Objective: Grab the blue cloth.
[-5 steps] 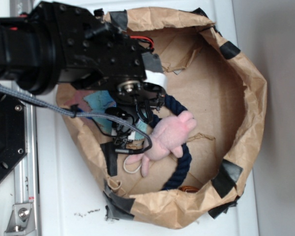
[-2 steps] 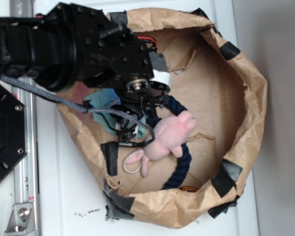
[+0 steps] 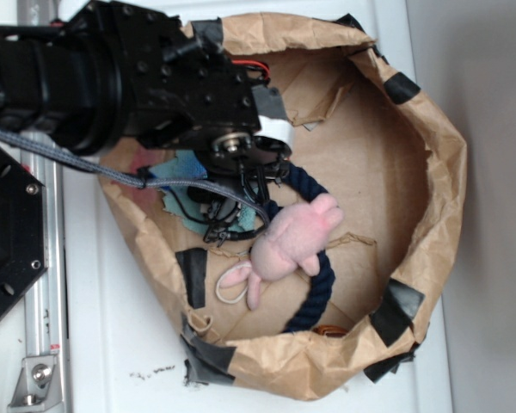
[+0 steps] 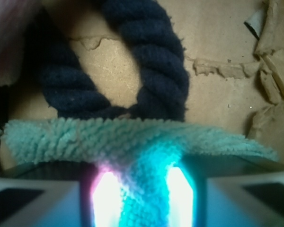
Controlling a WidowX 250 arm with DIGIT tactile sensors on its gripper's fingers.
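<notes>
Claw (image 4: 141, 201) now pinching a fold of blue cloth (image 4: 132, 142), shifted slightly back from the rope ring (image 4: 156, 61); grab looks secured, lift pending.

Cloth (image 4: 132, 142) between fingers (image 4: 38, 201), before rope ring (image 4: 156, 71) (inside bag (image 3: 430, 198)).

Exterior overhead; wrist close, probably downward

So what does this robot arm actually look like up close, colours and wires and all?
The arm is chunky matte black, built of boxy blocks studded with small screws. A grey braided cable loops beneath it, and thin red wires show near its top. The gripper is black too. In the wrist view its fingers look pale grey, their inner edges glowing white.
</notes>
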